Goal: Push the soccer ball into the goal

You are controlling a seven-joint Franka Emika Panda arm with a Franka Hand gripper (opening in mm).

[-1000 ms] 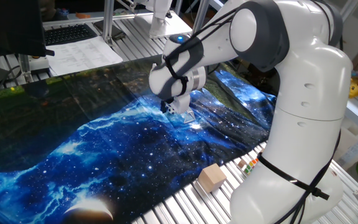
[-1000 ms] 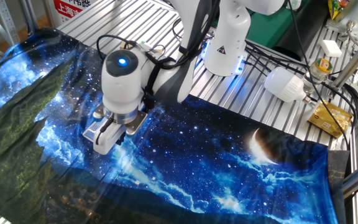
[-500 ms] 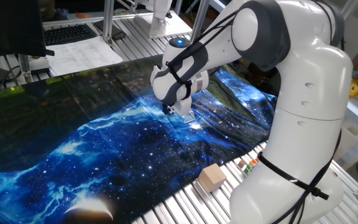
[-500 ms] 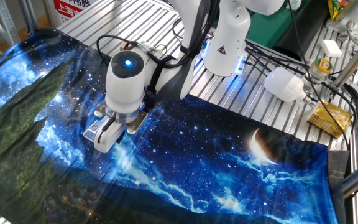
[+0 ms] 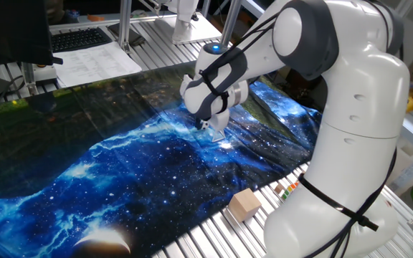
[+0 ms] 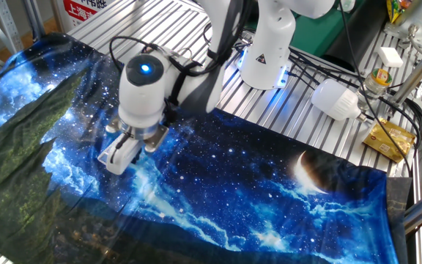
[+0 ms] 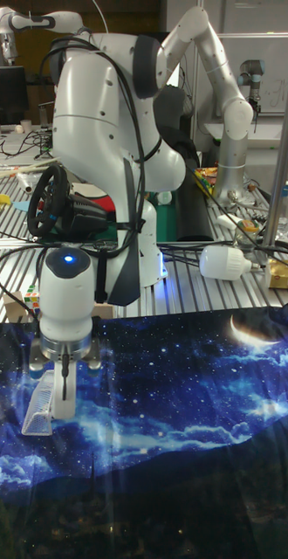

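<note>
One white two-finger gripper (image 7: 64,397) low over blue galaxy-print cloth (image 6: 269,198), fingers pressed together, nothing between. Thin whitish-grey rod goal frame (image 7: 39,409) just beside fingertips. Soccer ball not visible. Tan wooden block (image 5: 244,204) well apart, on slatted table edge (image 5: 221,233).

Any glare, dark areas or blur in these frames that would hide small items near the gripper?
One fixed view: sharp, but the starry cloth is busy and the gripper hides what lies beneath it. The other fixed view: clear, evenly lit; the blue light on the wrist blooms slightly. Tall fixed view: dim and softer, the cloth's foreground nearly black, streaky glare across it.
</note>
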